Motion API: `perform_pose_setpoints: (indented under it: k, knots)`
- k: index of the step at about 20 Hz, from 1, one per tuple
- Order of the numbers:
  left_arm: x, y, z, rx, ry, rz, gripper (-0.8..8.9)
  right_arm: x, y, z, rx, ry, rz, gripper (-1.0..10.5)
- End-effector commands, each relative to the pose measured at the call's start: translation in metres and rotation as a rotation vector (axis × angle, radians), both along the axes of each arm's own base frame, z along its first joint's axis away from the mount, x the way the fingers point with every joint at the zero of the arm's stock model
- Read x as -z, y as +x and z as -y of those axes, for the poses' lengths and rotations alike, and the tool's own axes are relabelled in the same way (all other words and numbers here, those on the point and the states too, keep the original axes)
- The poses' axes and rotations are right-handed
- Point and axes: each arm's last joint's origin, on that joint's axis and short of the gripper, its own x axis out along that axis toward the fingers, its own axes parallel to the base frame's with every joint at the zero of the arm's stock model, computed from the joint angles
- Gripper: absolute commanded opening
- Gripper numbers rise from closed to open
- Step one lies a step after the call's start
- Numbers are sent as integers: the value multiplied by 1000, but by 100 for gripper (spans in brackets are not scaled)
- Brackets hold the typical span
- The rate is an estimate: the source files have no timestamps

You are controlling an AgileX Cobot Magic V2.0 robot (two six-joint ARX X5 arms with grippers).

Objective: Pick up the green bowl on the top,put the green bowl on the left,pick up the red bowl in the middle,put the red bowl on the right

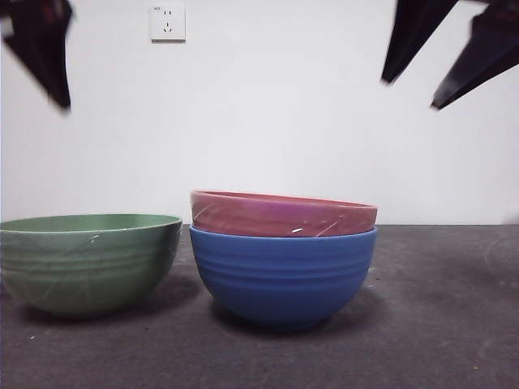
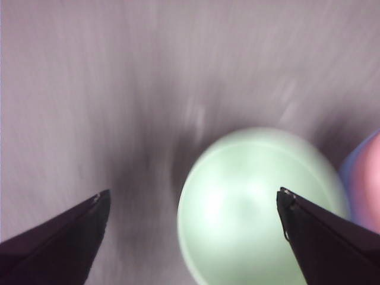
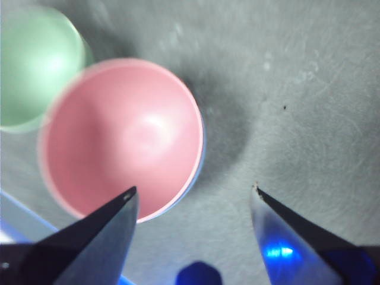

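Observation:
The green bowl [image 1: 87, 261] stands alone on the table at the left, upright; the left wrist view shows the green bowl [image 2: 249, 202] from above, blurred. The red bowl [image 1: 282, 213] sits nested in a blue ribbed bowl [image 1: 282, 275] at the middle. My left gripper [image 2: 193, 199] hangs open high above the green bowl, empty; it shows as a dark tip [image 1: 45, 49] at the top left. My right gripper [image 3: 193, 191] is open and empty, high over the red bowl [image 3: 122, 136]; its two fingers [image 1: 454, 53] show at the top right.
The dark table [image 1: 446, 324] stretches to the right of the stack. A white wall with a socket [image 1: 167, 23] stands behind.

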Motion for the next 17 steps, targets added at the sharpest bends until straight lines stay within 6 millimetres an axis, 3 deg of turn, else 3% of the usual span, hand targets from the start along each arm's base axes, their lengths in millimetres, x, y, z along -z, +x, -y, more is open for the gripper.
perform_pose_setpoints:
  k: [1, 4, 10, 12, 14, 17]
  knots:
    - [-23, -17, -5, -10, -37, 81, 470, 12, 12, -17, -41, -88, -17, 302]
    - [-43, -35, -10, -10, -58, 158, 470, 37, 30, -35, -64, -140, -57, 218]
    - [-40, -42, -13, -12, -45, 116, 470, 75, 54, -52, -77, -188, -115, 217]
    - [-40, -42, -13, -13, -43, 115, 470, 78, 56, -53, -77, -186, -112, 207]
    - [-40, -42, -13, -14, -43, 115, 470, 78, 56, -54, -77, -180, -104, 71]
    - [-40, -42, -13, -14, -43, 115, 470, 78, 56, -54, -79, -180, -106, 25]
